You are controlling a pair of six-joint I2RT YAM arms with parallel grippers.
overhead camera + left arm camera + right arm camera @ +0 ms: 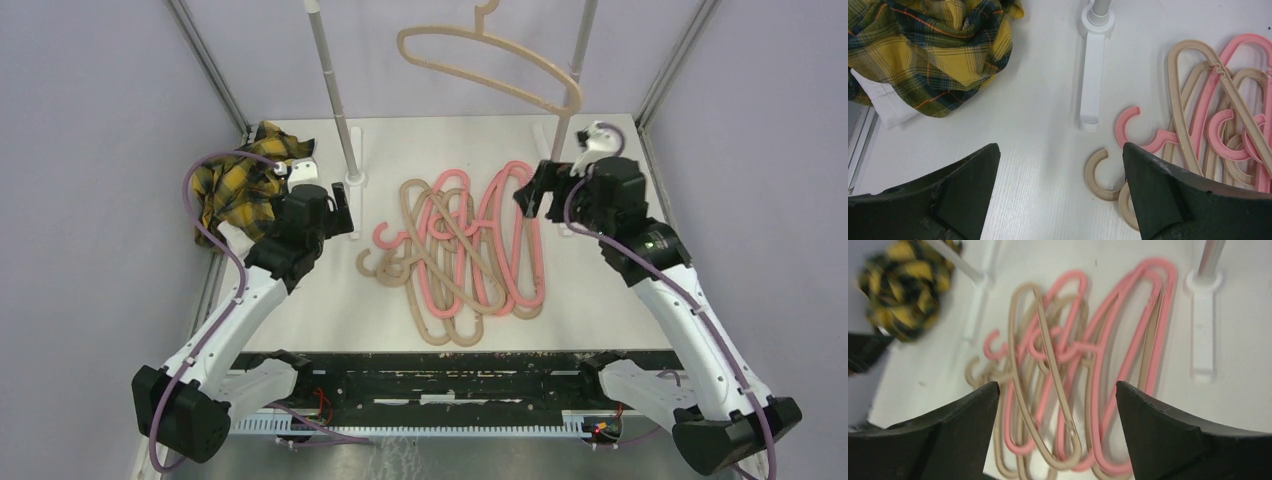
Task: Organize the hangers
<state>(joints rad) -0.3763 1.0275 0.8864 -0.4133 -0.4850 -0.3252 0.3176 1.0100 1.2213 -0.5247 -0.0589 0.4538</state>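
A white table (pixel 600 290) is being enclosed by lilac walls (pixel 90 150). Pink and beige hangers (pixel 470 250) are lying tangled at its centre; one beige hanger (pixel 500 75) is being hung at twelve o'clock. Plaid cloth (pixel 235 185) is lying at ten o'clock. The left gripper (pixel 1060 147) and right gripper (pixel 1057 385) are being held spread, gripping nothing.

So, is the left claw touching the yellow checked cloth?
Apart. The left wrist view shows bare table between the cloth and the left claw.
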